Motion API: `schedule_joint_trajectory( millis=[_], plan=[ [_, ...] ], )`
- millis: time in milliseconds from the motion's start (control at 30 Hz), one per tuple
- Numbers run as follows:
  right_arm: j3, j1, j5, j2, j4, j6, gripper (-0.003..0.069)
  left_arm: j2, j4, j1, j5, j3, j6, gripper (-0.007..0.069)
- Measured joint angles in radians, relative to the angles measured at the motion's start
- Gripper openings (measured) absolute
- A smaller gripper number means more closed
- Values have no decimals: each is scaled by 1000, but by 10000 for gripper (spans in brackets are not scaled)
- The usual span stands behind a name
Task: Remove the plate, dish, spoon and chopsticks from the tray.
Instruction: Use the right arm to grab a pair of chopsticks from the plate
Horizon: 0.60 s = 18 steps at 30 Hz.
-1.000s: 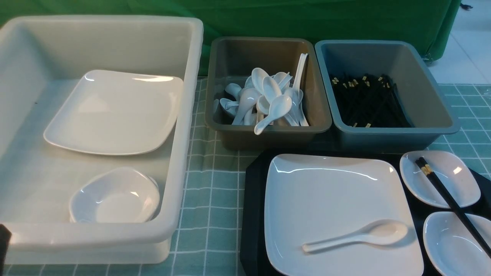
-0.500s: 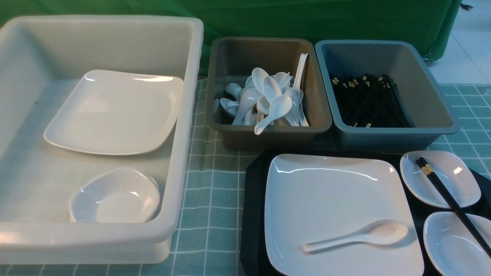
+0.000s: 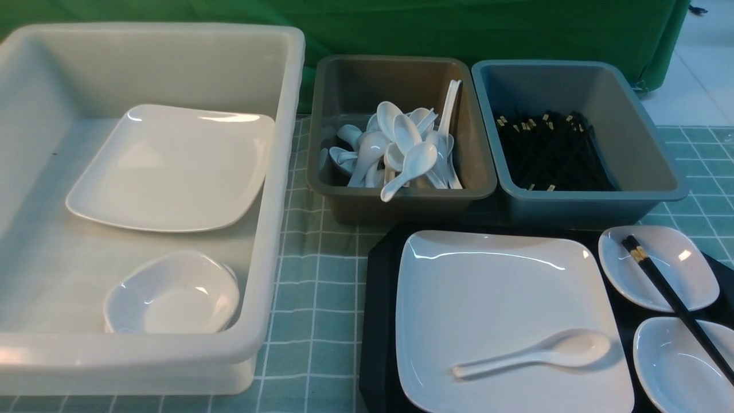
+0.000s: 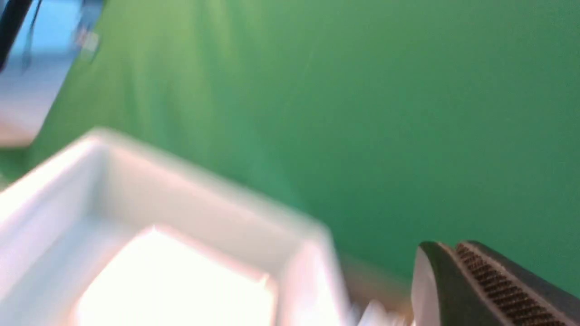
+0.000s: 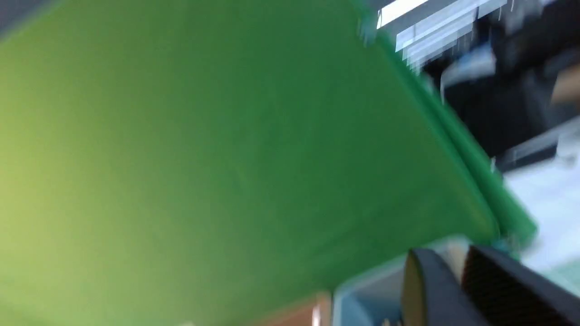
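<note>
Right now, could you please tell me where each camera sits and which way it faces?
Front: between the arms, looking forward and down over the tub and the tray; no part of the robot shows.
Left wrist: on the left arm, blurred, aimed past the left gripper at the tub's corner and the backdrop.
Right wrist: on the right arm, blurred, aimed past the right gripper at the backdrop.
Shared: all three see the backdrop; front and left wrist both see the tub.

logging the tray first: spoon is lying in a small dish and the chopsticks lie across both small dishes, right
No. The front view shows the spoon lying on the big square plate, not in a small dish. The chopsticks do lie across both small dishes.
</note>
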Motion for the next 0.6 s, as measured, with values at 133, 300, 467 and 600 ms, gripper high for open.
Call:
schedule_joint_trajectory(
  millis=[133, 300, 467, 600],
  plan=[
    [-322, 39, 434, 219, -61, -159, 24, 225, -202, 0, 288, -65, 284, 17],
    [-657, 71, 1016, 600, -137, -306, 19, 452, -313, -3, 461, -67, 464, 6],
    [-808, 48, 1193, 896, -178, -386, 19, 501, -314, -96, 450, -67, 511, 1],
    [-890, -12, 1222, 1143, -124, -426, 19, 505, -290, -287, 435, -69, 481, 1]
  ],
)
